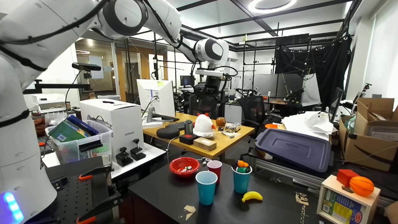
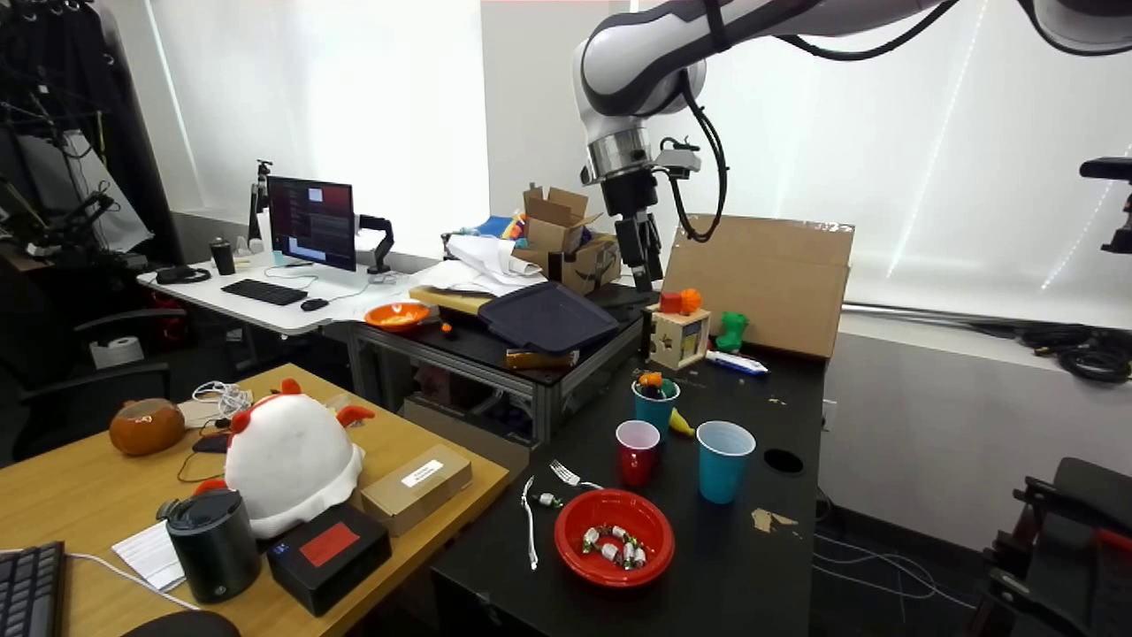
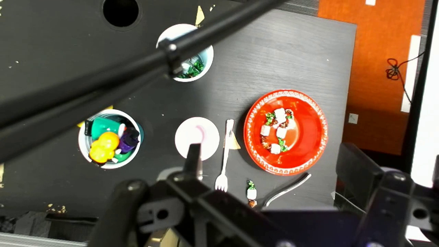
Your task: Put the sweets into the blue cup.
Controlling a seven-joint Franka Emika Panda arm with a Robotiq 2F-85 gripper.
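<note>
Several wrapped sweets, white with green and brown ends, lie in a red bowl (image 2: 615,579); the sweets (image 3: 275,148) also show in the wrist view. A loose sweet (image 3: 251,193) lies on the table beside the bowl, also in an exterior view (image 2: 548,500). A blue cup (image 1: 206,188) stands upright; in the wrist view, partly behind a dark bar, it (image 3: 208,56) holds green and white wrapped sweets. A second blue cup (image 1: 241,182) holds orange, green and purple toys. My gripper (image 3: 274,156) is open and empty, high above the table; it shows in an exterior view (image 2: 644,270).
A red cup (image 2: 637,456) stands between the bowl and the blue cups. A fork (image 3: 226,154) and another utensil (image 3: 288,188) lie by the bowl. A yellow banana (image 1: 252,196) lies near the toy-filled cup. A wooden box (image 1: 346,199) with toys on top stands farther along the black table.
</note>
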